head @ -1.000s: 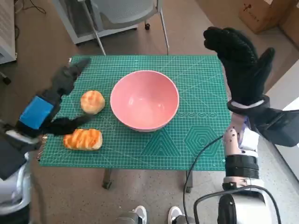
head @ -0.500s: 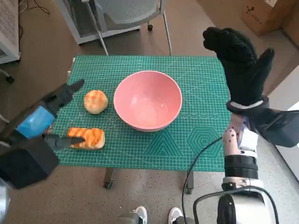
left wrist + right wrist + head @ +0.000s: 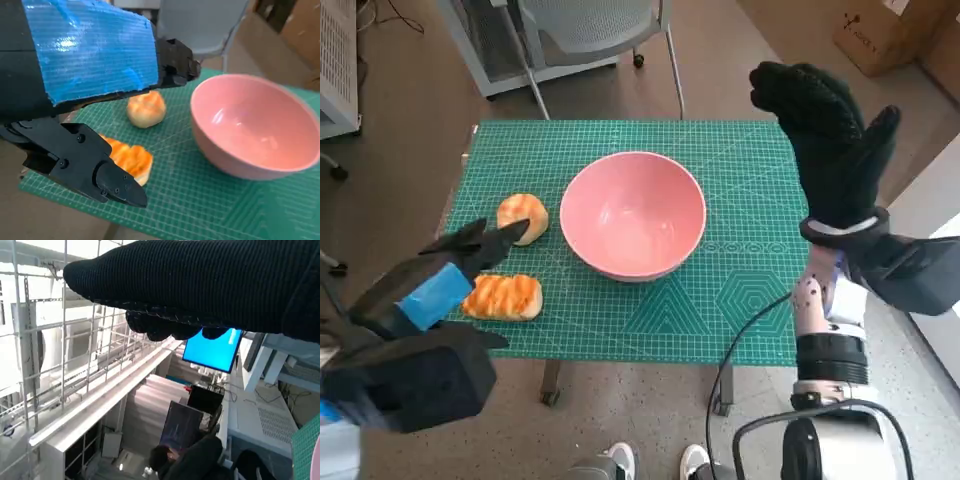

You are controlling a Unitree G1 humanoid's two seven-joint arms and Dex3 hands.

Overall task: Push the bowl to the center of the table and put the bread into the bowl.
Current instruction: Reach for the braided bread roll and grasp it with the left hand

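Pink bowl (image 3: 633, 214) is sitting about mid-table, so the push looks done. I am hovering the left hand (image 3: 450, 268) spread and holding nothing over the striped bread (image 3: 501, 297); round bun (image 3: 523, 217) beyond its fingertips. Right hand (image 3: 825, 140) is raised, spread, holding nothing.

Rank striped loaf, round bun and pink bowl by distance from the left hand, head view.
1. striped loaf, right beside the left hand, near table edge.
2. round bun, just past the fingertips.
3. pink bowl, mid-table, farthest.
Loaf and bun are close.
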